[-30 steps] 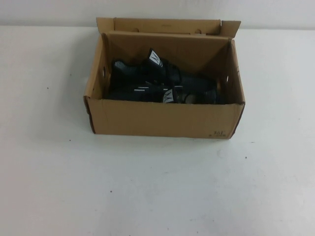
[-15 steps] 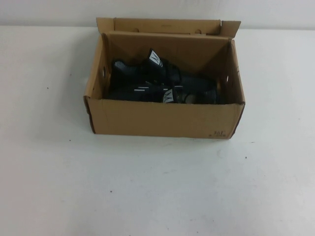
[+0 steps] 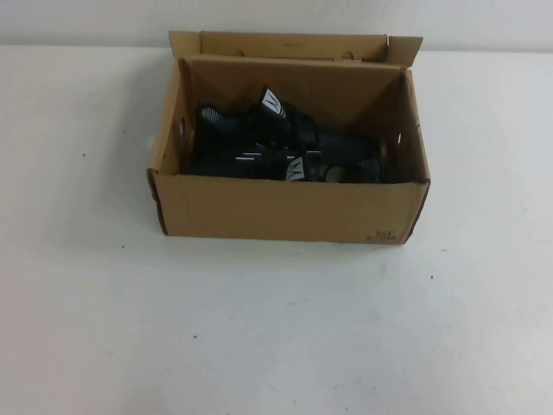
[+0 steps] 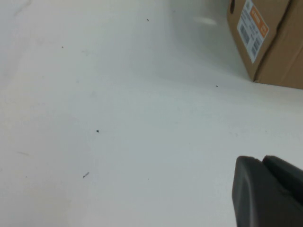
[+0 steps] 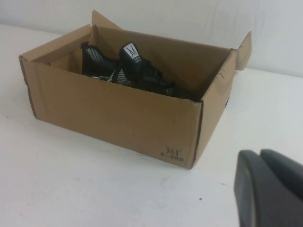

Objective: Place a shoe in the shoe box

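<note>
Both claws are sitting shut and empty off the table's [image 3: 276,346] near edge: left claw [image 4: 270,189] at 7 o'clock of the shoe box [image 3: 285,207], right claw [image 5: 272,189] at 5 o'clock, seemingly nearer. Shoes [image 3: 285,151] are lying inside, long axes running 9-to-3.
</note>
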You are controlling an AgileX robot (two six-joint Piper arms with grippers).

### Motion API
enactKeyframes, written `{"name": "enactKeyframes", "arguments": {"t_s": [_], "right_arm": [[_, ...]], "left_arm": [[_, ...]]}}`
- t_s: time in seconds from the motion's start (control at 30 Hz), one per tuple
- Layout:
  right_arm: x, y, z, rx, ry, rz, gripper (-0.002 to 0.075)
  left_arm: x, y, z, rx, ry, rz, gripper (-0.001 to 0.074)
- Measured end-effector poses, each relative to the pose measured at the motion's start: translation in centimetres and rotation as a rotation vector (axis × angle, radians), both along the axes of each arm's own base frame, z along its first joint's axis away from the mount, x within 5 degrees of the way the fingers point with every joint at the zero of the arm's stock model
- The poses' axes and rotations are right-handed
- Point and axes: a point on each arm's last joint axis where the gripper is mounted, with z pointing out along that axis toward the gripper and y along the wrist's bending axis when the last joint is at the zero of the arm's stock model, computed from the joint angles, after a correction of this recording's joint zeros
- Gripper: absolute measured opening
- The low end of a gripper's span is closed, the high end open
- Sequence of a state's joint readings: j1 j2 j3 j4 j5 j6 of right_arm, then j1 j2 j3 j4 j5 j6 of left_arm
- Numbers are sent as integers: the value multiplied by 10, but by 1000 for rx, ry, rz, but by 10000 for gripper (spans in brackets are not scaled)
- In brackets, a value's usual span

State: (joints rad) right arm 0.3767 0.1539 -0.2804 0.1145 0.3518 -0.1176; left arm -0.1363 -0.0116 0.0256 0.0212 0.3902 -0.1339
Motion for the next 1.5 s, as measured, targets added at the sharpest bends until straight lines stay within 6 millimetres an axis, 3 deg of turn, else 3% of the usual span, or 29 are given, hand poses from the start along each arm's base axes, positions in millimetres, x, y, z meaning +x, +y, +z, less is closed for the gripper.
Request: {"name": "enactKeyframes", "arguments": {"t_s": [0.83,1.2,1.5], "right_arm": [[0,0,0,0,0,-6,-17],[5,-12,-2,-2,6,-232,-17],[5,-15,-22,-35,86,-268,-17]], "left_arm": [[0,0,0,2,0,-1,-1],[0,0,0,2,0,-1,-1],[0,0,0,4,0,-1,-1]]}}
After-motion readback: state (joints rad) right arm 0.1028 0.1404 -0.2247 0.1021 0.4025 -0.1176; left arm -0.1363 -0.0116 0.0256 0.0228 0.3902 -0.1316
